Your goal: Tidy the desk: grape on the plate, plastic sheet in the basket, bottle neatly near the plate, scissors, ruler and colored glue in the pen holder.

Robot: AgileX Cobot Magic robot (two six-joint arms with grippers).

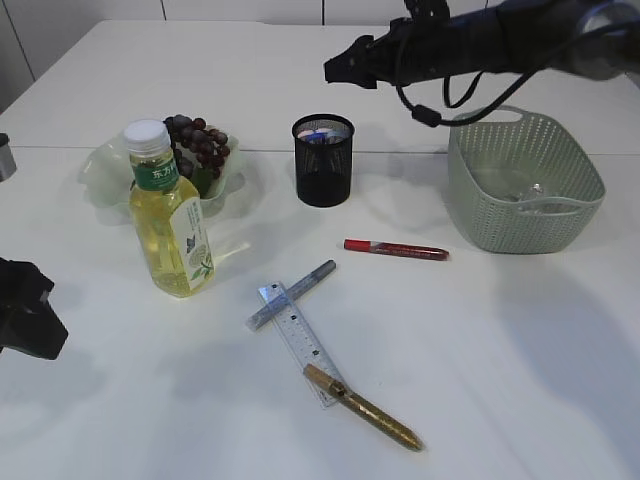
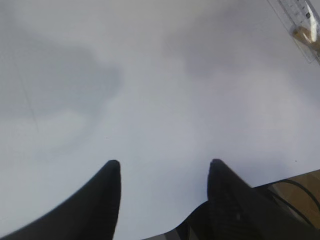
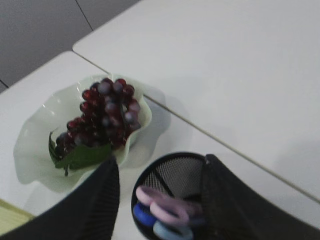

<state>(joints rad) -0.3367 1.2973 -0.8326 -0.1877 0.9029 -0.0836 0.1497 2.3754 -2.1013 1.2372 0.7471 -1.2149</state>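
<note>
Dark grapes lie on the pale green plate, and the yellow bottle stands upright just in front of it. The scissors rest in the black mesh pen holder, handles up. Straight above the holder, my right gripper hangs open and holds nothing. On the table lie the clear ruler and the red, silver and gold glue pens. A plastic sheet lies in the green basket. My left gripper is open over bare table.
The silver glue pen lies across the ruler's far end and the gold one across its near end. A table seam runs behind the plate and holder. The basket stands at the right, under the right arm.
</note>
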